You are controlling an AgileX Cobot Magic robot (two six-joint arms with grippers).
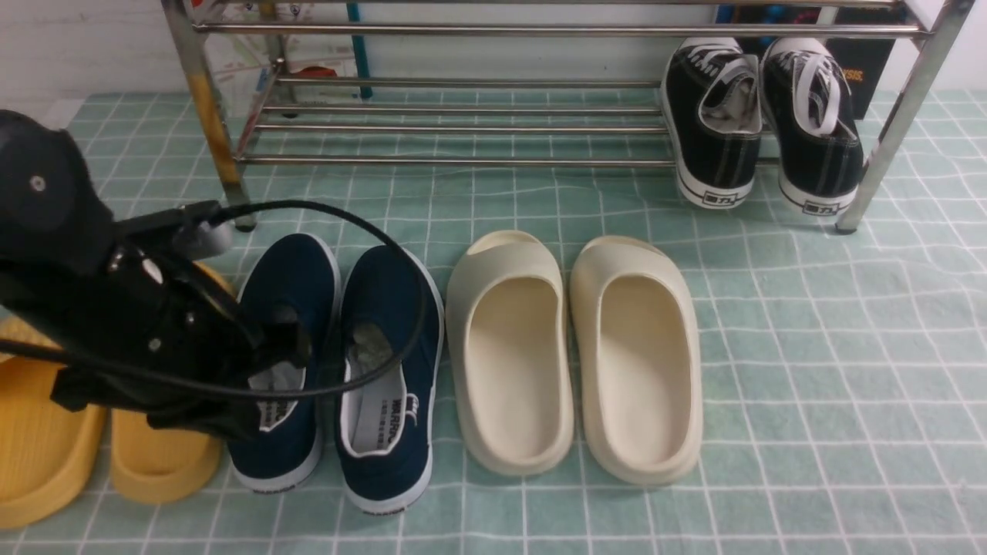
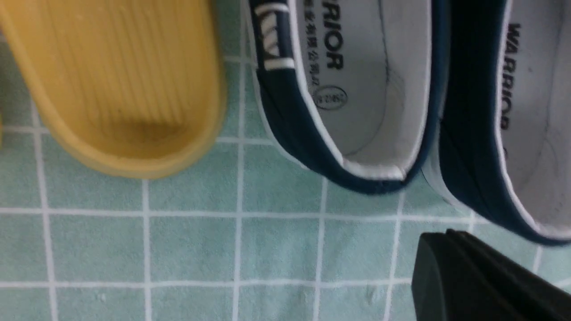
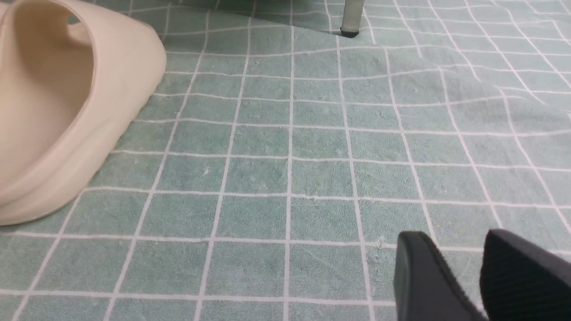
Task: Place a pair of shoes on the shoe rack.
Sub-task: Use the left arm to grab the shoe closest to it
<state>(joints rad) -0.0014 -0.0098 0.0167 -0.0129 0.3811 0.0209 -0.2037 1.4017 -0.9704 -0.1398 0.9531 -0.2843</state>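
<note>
The pair of navy slip-on shoes stands side by side on the checked cloth, heels toward me: the left shoe and the right shoe. Their grey insoles with "WARRIOR" print show in the left wrist view. My left gripper hovers over the left shoe's heel opening; its fingers are pressed together and empty. The chrome shoe rack stands behind, with a yellow-stained leg. My right gripper is narrowly open and empty, low over bare cloth.
Black lace-up sneakers sit on the rack's right end. Cream slides lie right of the navy shoes, one in the right wrist view. Yellow slides lie at the left, under my left arm. A rack leg stands beyond my right gripper.
</note>
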